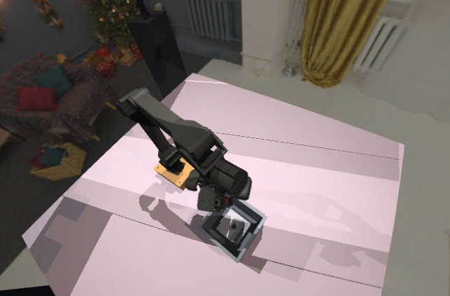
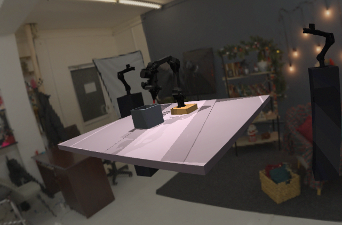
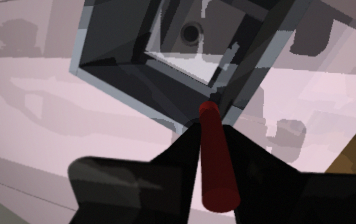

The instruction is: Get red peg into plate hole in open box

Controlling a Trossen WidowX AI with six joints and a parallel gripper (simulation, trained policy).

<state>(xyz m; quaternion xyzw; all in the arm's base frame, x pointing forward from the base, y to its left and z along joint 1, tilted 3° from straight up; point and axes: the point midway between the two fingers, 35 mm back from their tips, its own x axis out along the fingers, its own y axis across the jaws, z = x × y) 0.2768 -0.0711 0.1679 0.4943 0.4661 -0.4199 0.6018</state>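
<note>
Black arm (image 1: 195, 138) (image 2: 161, 62) (blocky, rounded joints)

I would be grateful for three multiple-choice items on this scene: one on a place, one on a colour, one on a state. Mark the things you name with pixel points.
1. Where is the hole?
A) In the table top
B) In the plate at the bottom of the box
C) In the box's rim

2. What colour is the base under the arm?
A) Green
B) White
C) Orange-yellow

3. How is the red peg now?
A) Held in the gripper
B) Lying on the table
C) Fully in the hole

Key:
1 B: the dark round hole (image 1: 233, 226) (image 3: 190, 33) shows inside the box (image 1: 238, 259) (image 2: 147, 117) (image 3: 125, 101).
2 C: the base (image 1: 181, 184) (image 2: 177, 111) under the arm is orange-yellow.
3 A: the red peg (image 1: 227, 200) (image 2: 153, 101) (image 3: 216, 157) sits between the fingers of the gripper (image 3: 210, 130).
</note>
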